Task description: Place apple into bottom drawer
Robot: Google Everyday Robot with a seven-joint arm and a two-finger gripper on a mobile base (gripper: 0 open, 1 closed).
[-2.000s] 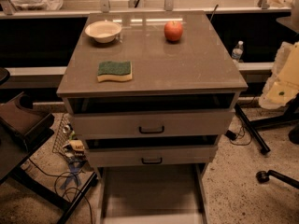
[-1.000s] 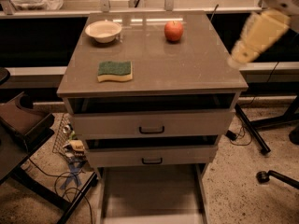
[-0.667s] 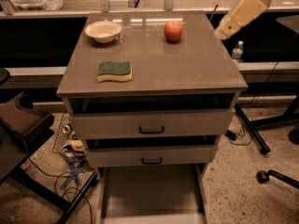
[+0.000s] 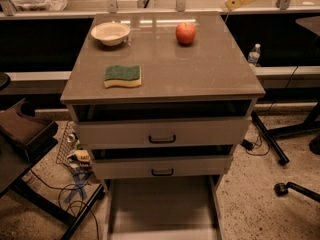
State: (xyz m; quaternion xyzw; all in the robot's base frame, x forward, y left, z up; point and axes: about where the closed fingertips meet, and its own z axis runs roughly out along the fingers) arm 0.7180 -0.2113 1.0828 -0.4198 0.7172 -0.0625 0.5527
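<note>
The red apple [image 4: 185, 33] sits on the cabinet top [image 4: 200, 74], near the back and right of the middle. My gripper [image 4: 234, 3] is the cream-coloured end of the arm at the top right. It hangs above the back right corner of the top, to the right of the apple and higher, apart from it. The bottom drawer [image 4: 160, 209] is pulled out at the foot of the cabinet, and its flat grey floor shows. The two upper drawers with black handles stand slightly out.
A white bowl [image 4: 110, 33] stands at the back left of the top. A green and yellow sponge [image 4: 123, 76] lies front left. A water bottle [image 4: 254, 54] stands to the right. A dark chair [image 4: 25, 134] and cables [image 4: 75, 184] are on the left, and a chair base [image 4: 295, 189] on the right.
My arm has swung up and to the left, from beside the cabinet's right edge to above its back right corner. The apple, bowl and sponge have not moved.
</note>
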